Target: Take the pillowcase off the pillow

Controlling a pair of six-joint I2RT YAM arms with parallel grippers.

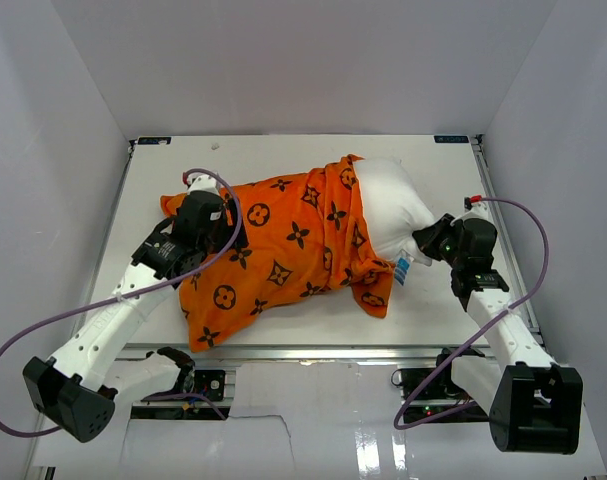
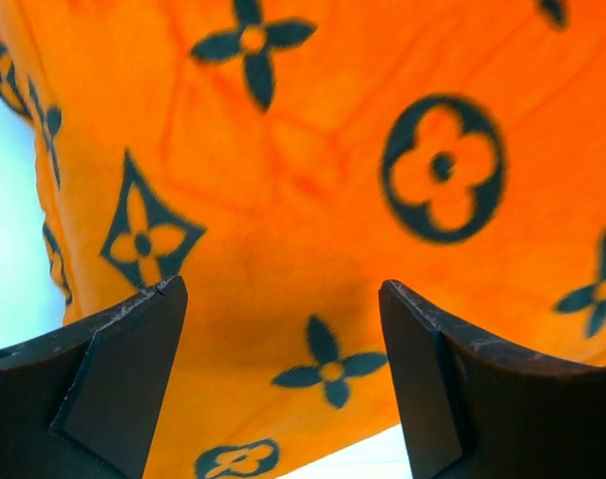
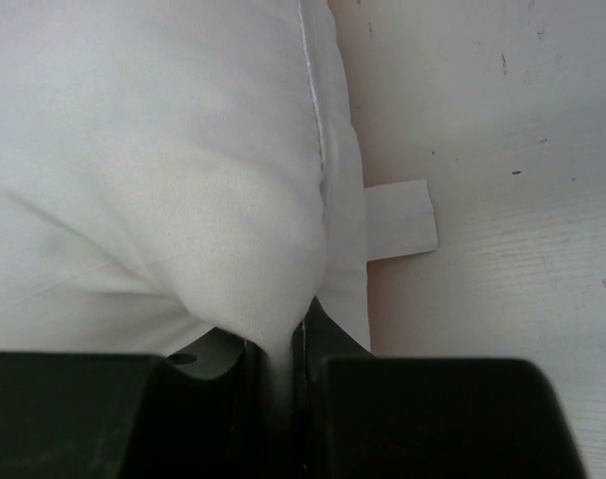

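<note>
White walls all around and a pale flat surface (image 1: 283, 160) below. On it, near the middle, the orange pillowcase (image 1: 273, 250) with black flower shapes, covering most of the pillow (image 1: 393, 205). Only the right end of the plump white cushion poking out (with a small tag (image 3: 397, 220) at its edge). Right fingers (image 3: 332, 389) pinched tight on a corner of that bare white end, with cloth squeezed between them. Left fingers (image 2: 113, 349) spread wide apart, holding nothing, close over the orange cloth at the left end of the cover. Hard to tell whether touching it or not. Probably soft and light, both cover and cushion: easy to squash, hard to break, no sharp bits. Plush cover likely floppy and apt to bunch up or slip, so better a good thick fold than a thin edge. Best spot to grab, most likely: the loose orange cloth at the far left, away from the stuffing, then a pull to the left with the white end held fast. Careful with too deep a pinch: a risk of catching the pillow too.
</note>
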